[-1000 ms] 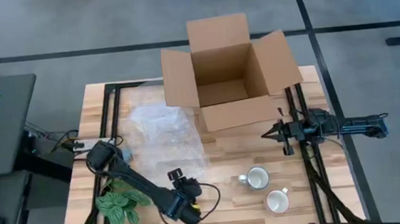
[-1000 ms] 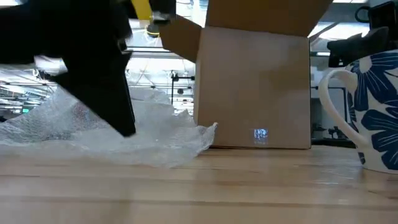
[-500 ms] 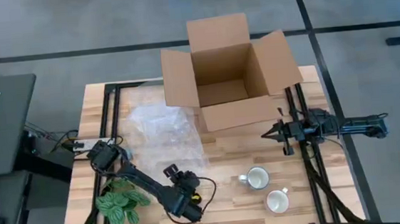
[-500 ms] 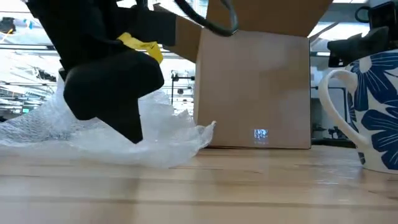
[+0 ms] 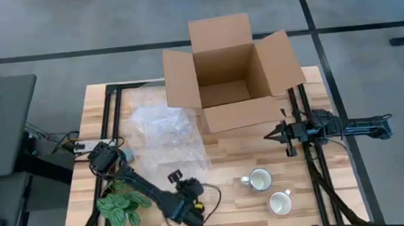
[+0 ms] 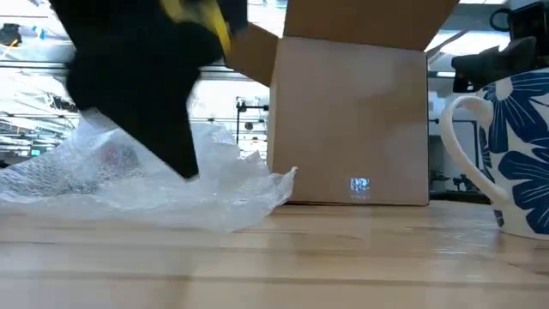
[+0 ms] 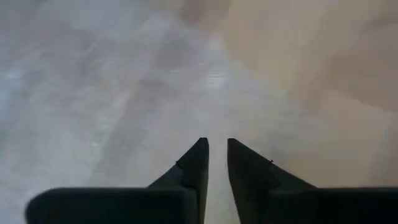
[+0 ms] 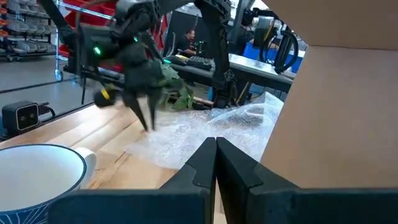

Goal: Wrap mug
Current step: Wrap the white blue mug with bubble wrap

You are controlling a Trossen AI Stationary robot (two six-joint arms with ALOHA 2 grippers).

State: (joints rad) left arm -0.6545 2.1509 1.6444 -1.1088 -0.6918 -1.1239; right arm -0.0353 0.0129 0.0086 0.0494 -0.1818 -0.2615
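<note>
Two mugs stand upright, mouths up, on the wooden surface [image 5: 227,154] toward 5 o'clock: one mug [image 5: 259,180] with its handle pointing to 9 o'clock, and a second mug [image 5: 280,203] just beside it with its handle toward 1 o'clock. One sheet of bubble wrap [image 5: 166,134] lies flat at 10 o'clock, touching one open cardboard box [image 5: 229,71] at 12. One green plant [image 5: 121,208] sits at 7 o'clock. The left claw [image 5: 188,208], at 6 o'clock above bare wood, has its fingers nearly together, empty. The right claw [image 5: 274,133], at 3 o'clock, is closed and empty. Grey floor surrounds the surface.
</note>
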